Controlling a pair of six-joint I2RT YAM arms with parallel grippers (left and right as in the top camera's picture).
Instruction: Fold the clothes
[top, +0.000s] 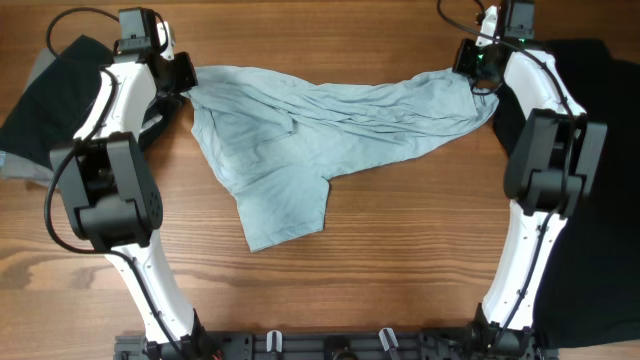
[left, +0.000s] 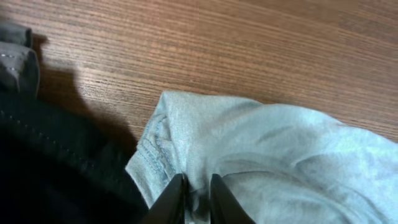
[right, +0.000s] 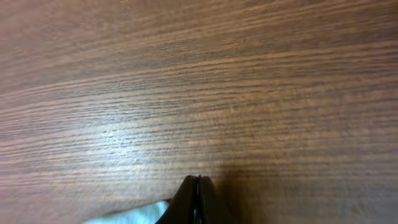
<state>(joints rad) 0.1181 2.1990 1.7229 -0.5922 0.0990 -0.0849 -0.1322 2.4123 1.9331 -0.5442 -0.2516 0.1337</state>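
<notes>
The clothes' pale blue T-shirt (top: 300, 130) lies crumpled across the back of the wooden table, stretched between both arms. My left gripper (top: 185, 85) is at its left end; in the left wrist view the left gripper (left: 198, 177) is slightly open, closing over the T-shirt (left: 280, 149) beside a stitched hem. My right gripper (top: 478, 78) is at the shirt's right end. In the right wrist view the right gripper (right: 198, 178) is shut with its tips pressed together. A sliver of the T-shirt (right: 134, 216) shows only beside its left finger, and no cloth shows between the tips.
A black garment (top: 60, 85) over a grey one (top: 15, 165) lies at the left edge, touching the left arm; both also show in the left wrist view, black garment (left: 50, 168) and grey one (left: 15, 62). Another black garment (top: 600, 150) covers the right edge. Bare wood (top: 400, 260) spreads in front.
</notes>
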